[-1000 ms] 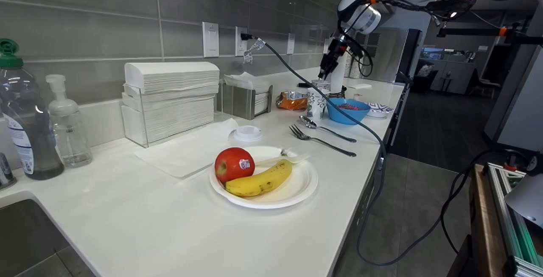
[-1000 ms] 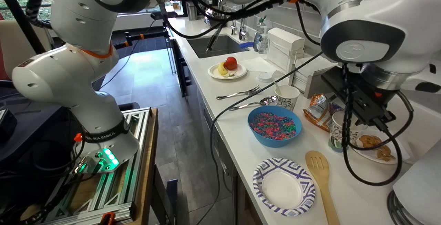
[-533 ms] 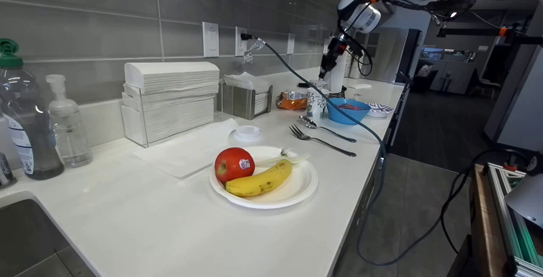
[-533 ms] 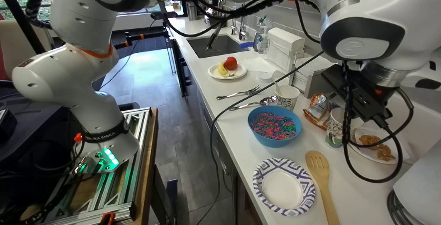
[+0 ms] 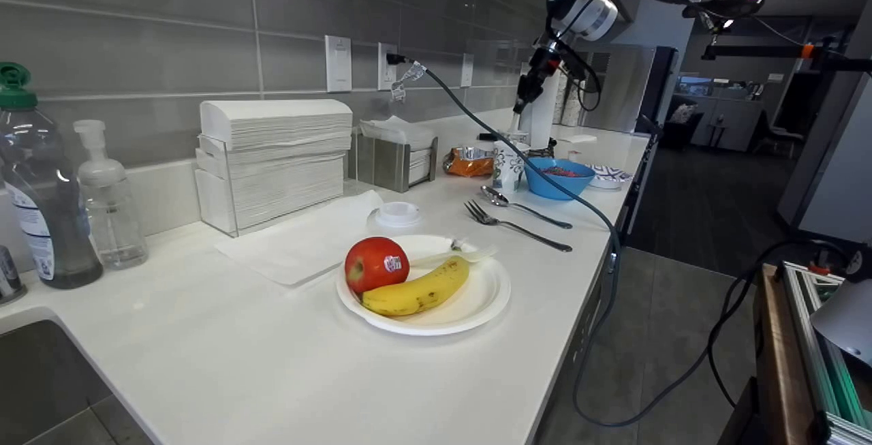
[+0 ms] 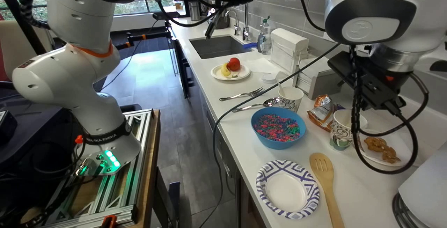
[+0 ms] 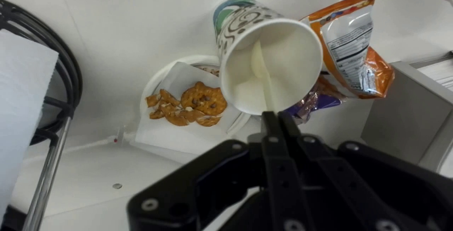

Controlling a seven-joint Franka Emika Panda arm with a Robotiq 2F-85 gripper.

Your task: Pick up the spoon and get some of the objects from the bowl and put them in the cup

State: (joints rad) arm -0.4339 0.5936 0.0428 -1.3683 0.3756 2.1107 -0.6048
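Note:
My gripper [image 7: 277,113] is shut on the handle of a white plastic spoon [image 7: 258,61]. It also shows in an exterior view [image 5: 519,110], with the handle below its fingertips. In the wrist view the spoon's head lies within the mouth of a patterned paper cup [image 7: 233,29]; how deep it reaches is unclear. This cup also shows in an exterior view [image 6: 338,135], standing upright. The blue bowl [image 6: 278,145], full of small pink, blue and green pieces, stands apart from the gripper; it also shows in an exterior view [image 5: 552,187]. The fingertips are hidden in that exterior view.
A second patterned cup [image 6: 292,98] with a white handle inside, a metal spoon [image 6: 251,107] and a fork [image 6: 242,95] are nearby. A snack bag [image 6: 320,114], a cookie plate [image 7: 145,86], a patterned plate [image 6: 288,212] and a wooden spatula [image 6: 328,182] surround the cup. A cable [image 6: 223,114] crosses the counter.
My gripper has risen, and the white spoon handle now shows below it. The cup under it has shifted slightly. The bowl has not moved.

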